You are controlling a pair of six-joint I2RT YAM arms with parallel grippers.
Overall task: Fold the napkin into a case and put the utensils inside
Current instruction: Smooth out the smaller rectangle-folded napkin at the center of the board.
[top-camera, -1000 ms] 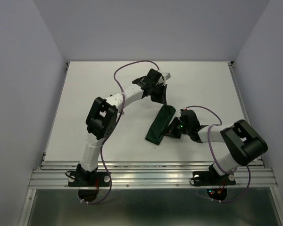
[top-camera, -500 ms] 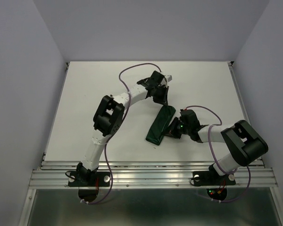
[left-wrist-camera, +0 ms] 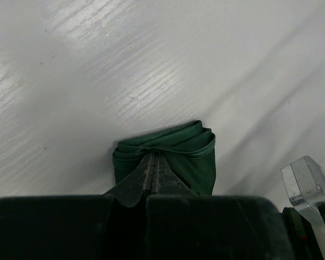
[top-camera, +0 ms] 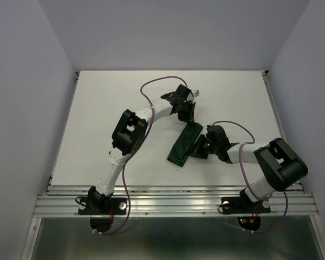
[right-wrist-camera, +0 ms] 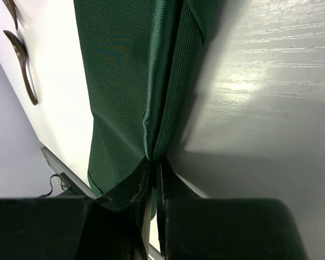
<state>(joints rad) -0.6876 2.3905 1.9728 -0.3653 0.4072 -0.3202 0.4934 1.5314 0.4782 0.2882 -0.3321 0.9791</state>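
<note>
The dark green napkin (top-camera: 184, 143) lies folded into a long narrow strip in the middle of the table. My left gripper (top-camera: 187, 117) is at its far end, shut on the folded end of the cloth (left-wrist-camera: 190, 156), with its tips (left-wrist-camera: 154, 158) pinching a tuck. My right gripper (top-camera: 198, 150) is at the strip's right long edge, shut on the edge layers (right-wrist-camera: 154, 161) of the napkin (right-wrist-camera: 127, 70). Two brown wooden utensils (right-wrist-camera: 21, 65) lie on the table beyond the napkin, seen only in the right wrist view's top left corner. In the top view they are hidden.
The white table (top-camera: 108, 108) ends in a metal rail (top-camera: 173, 203) at the near edge. Grey walls stand on three sides. Purple cables loop above both arms. Part of the right gripper's metal body (left-wrist-camera: 306, 184) shows in the left wrist view.
The left arm has stretched further right and its gripper has moved slightly down onto the napkin's far end. The right arm and the napkin have stayed put.
</note>
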